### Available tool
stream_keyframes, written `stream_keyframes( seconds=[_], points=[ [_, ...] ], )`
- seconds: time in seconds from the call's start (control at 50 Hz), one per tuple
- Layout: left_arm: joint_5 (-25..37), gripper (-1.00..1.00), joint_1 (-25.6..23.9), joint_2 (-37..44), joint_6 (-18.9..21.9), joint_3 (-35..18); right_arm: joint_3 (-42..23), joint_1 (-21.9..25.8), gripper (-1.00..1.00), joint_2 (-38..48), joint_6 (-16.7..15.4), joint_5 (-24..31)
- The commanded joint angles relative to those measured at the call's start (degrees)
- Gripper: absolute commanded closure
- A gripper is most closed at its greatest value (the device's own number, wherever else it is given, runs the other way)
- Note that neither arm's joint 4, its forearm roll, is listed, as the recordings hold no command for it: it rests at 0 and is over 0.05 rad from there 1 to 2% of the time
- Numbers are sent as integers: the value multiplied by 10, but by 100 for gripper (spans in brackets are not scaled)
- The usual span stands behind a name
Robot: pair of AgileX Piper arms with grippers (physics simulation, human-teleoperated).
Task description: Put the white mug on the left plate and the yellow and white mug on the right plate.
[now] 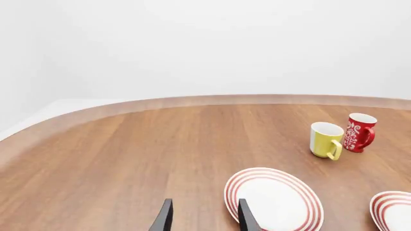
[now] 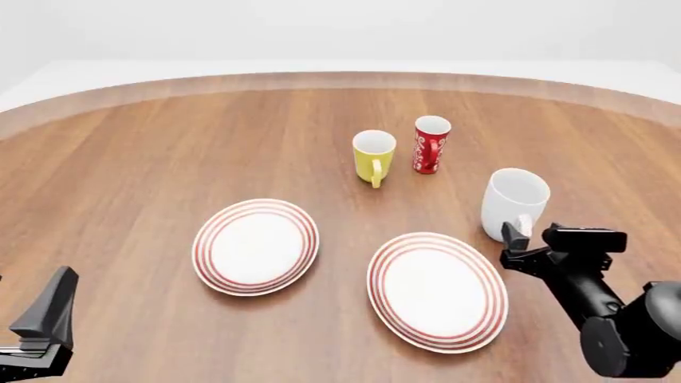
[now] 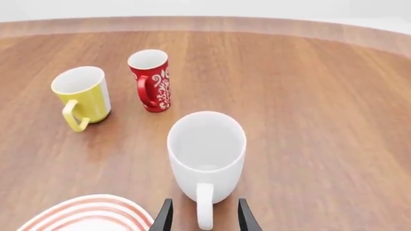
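Looks like the first pickup is on: the right tool (image 3: 201, 217) sits spread open with the white mug's (image 3: 207, 153) handle between its fingers, not clamped; that mug stands on the worktop (image 2: 139, 159) just beyond the right plate (image 2: 438, 289). Next it needs to pinch the handle and carry it over to the left plate (image 2: 255, 245); the yellow and white mug (image 2: 372, 155) waits further back, and the left tool (image 1: 203, 219) hangs open, holding nothing.

Everything I see is bright and evenly lit, sharp throughout with no blur. Around the white mug (image 3: 207, 156) the shadows on the table (image 2: 139, 159) are faint and soft. Its glossy side carries only mild sheen. The table's far edge bows in my wrist views.
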Motion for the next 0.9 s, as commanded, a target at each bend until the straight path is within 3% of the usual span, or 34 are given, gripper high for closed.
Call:
stream_keyframes(
  seconds=[0.02,0.84,0.86,0.9],
  points=[
    [0,-100,0,0,0,0,-8,-3,-100,15,1,0],
    [0,-100,0,0,0,0,-39,0,-100,72,4,0],
    [0,-100,0,0,0,0,-39,0,100,72,4,0],
    [0,-100,0,0,0,0,-39,0,100,71,4,0]
  ],
)
